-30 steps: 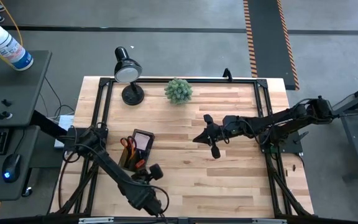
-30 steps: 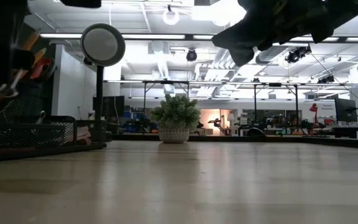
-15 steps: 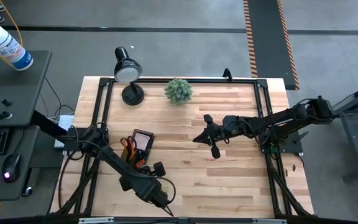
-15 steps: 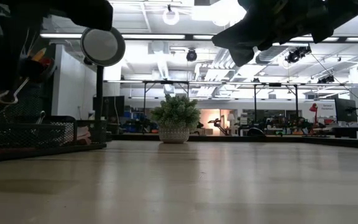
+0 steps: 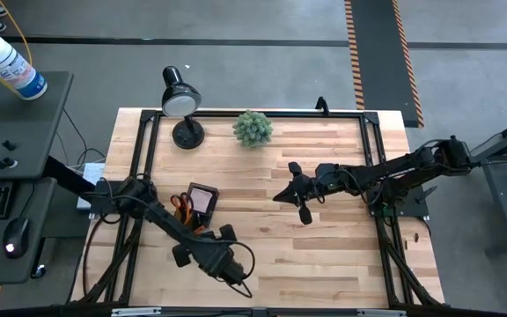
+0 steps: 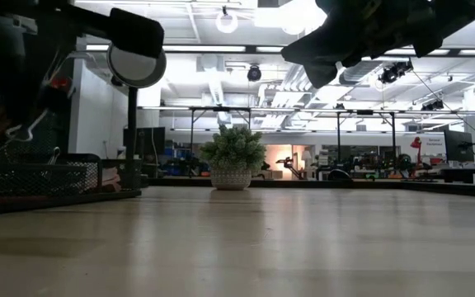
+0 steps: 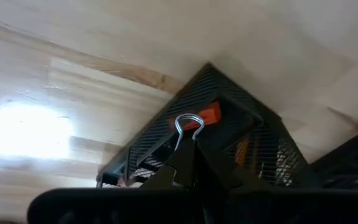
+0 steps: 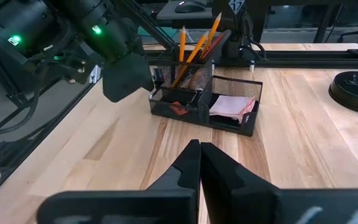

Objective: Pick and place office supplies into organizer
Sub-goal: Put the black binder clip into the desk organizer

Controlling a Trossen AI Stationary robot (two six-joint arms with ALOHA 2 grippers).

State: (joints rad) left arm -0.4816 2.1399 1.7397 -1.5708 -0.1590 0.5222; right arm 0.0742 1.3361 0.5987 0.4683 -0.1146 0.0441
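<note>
The black mesh organizer (image 5: 196,211) stands on the table's left part. In it are yellow pencils (image 8: 191,46), red-handled scissors (image 5: 180,202) and a pink sticky-note pad (image 8: 232,106). My left gripper (image 5: 199,239) hangs over the organizer's near corner (image 7: 207,71), pointing steeply down, shut on a small binder clip whose silver wire loop (image 7: 189,121) sticks out past the fingertips. The same loop (image 6: 19,129) shows at the low view's left. My right gripper (image 5: 280,195) waits mid-table, shut on nothing, well above the wood and pointing toward the organizer. My left gripper pinches the binder clip between its two fingers (image 7: 182,165), coming from above and slanting down. Only the wire loop (image 7: 190,124) shows beyond the fingertips; the fingers hide the clip's body. The clip hangs clear, above the organizer's corner.
A black desk lamp (image 5: 181,101) and a green plant (image 5: 253,128) stand at the table's far edge. Black frame rails (image 5: 372,150) run along the table's sides. Bare wood (image 5: 324,255) lies between the organizer and the right arm and along the near edge.
My left gripper has barely shifted with the clip, rolling its wrist as it went. It stays shut on the clip.
</note>
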